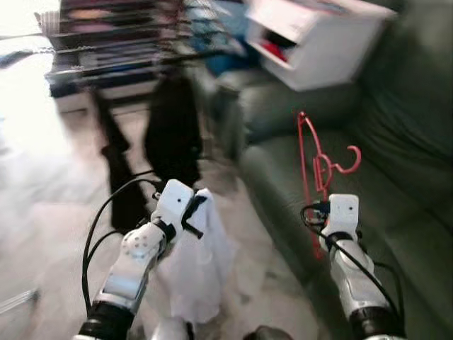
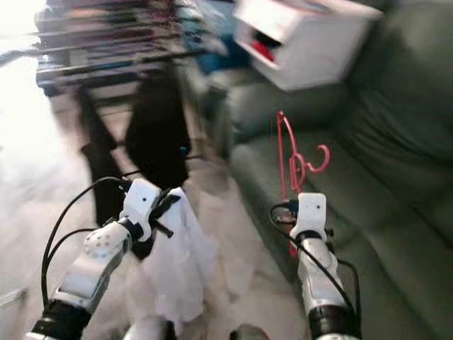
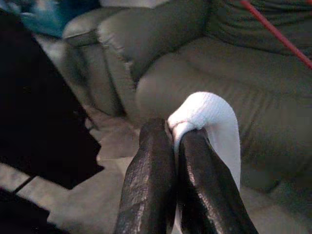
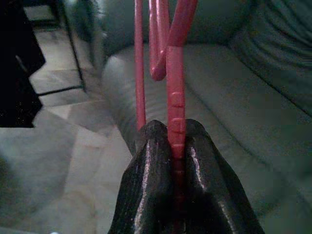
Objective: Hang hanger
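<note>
Red plastic hanger (image 1: 316,166), held upright above the front edge of a grey-green sofa (image 1: 396,177), its hook curling toward the sofa back. The right gripper (image 4: 176,134) holds it low on one arm: in the right wrist view the two black fingers (image 4: 146,161) are closed flat against a ribbed section of the red bar, with no gap visible on either side, and a second red bar passes just beside them.

The left gripper (image 3: 174,136) is likewise closed, pinching a fold of white cloth (image 1: 202,262); the garment hangs from the pinch toward the pale floor (image 1: 49,212), beside the sofa's front.

Beyond both arms stands a drying rack (image 1: 120,42) carrying dark garments (image 1: 173,127), blurred in the head views. A white box-like object (image 1: 318,35) sits above the sofa arm.

Step in hand, as judged: carrying hanger and garment toward a place to hang them, probably the rack. To do it well, the hanger should stay upright with its hook uppermost and free, so that it can be lowered over a rail without twisting. The grip is low and off-centre, so the hanger may swing or rotate between the fingers if moved quickly; slow travel is advisable. The white cloth should be kept clear of the floor and of the dark garments, and clear of the hook on approach. Whether the cloth is meant to go on the hanger first cannot be told.
</note>
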Controlling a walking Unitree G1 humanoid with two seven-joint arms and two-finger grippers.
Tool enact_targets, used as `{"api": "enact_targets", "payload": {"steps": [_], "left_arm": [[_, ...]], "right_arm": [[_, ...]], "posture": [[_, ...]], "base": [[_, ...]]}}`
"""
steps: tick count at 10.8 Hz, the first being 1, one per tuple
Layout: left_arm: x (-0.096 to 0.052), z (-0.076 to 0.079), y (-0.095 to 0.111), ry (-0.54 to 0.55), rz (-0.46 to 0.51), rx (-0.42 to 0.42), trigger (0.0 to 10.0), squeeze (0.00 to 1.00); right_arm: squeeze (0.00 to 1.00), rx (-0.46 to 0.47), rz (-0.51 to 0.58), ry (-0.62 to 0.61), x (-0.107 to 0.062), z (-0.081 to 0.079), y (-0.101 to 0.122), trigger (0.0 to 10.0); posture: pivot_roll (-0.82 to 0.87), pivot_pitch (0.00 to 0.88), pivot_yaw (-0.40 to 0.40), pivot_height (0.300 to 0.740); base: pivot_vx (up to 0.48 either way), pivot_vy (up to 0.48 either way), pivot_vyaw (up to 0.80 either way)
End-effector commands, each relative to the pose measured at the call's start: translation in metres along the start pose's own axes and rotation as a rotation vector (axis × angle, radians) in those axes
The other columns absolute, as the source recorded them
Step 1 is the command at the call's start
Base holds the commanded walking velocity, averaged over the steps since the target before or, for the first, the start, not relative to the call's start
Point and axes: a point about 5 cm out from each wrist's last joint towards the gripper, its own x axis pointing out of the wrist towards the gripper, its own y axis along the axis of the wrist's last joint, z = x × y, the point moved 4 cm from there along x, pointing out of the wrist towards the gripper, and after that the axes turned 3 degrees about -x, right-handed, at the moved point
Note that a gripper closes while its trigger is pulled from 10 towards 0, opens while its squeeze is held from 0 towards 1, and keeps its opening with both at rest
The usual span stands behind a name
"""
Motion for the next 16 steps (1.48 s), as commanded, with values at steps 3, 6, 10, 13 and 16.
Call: {"api": "enact_targets", "payload": {"steps": [3, 6, 10, 13, 16], "left_arm": [[0.000, 0.000, 0.004, -0.015, 0.014, 0.024, 10.0, 0.00], [0.001, 0.000, 0.007, -0.010, 0.029, 0.026, 10.0, 0.00], [0.005, -0.024, 0.037, 0.110, 0.160, 0.229, 10.0, 0.00], [0.015, -0.053, 0.051, 0.111, 0.136, 0.613, 10.0, 0.00], [0.017, -0.083, 0.059, 0.138, 0.109, 0.827, 10.0, 0.00]], "right_arm": [[0.00, -0.008, 0.017, 0.004, 0.005, -0.003, 0.007, 10.0], [0.00, -0.015, 0.029, 0.025, 0.007, -0.010, 0.010, 10.0], [0.00, -0.048, -0.005, 0.158, 0.001, -0.023, 0.001, 10.0], [0.00, -0.230, 0.007, 0.402, -0.002, -0.052, 0.008, 10.0], [0.00, -0.342, -0.024, 0.649, -0.017, -0.079, 0.002, 10.0]], "posture": [[-0.04, 0.000, -0.041, 0.740], [-0.04, 0.000, -0.044, 0.740], [-0.04, 0.000, -0.051, 0.740], [-0.04, 0.000, -0.027, 0.740], [-0.04, 0.000, -0.008, 0.740]], "base": [[0.000, 0.428, -0.80], [0.000, 0.424, 0.00], [0.000, 0.000, 0.00], [0.000, 0.000, 0.00], [0.000, 0.000, 0.00]]}}
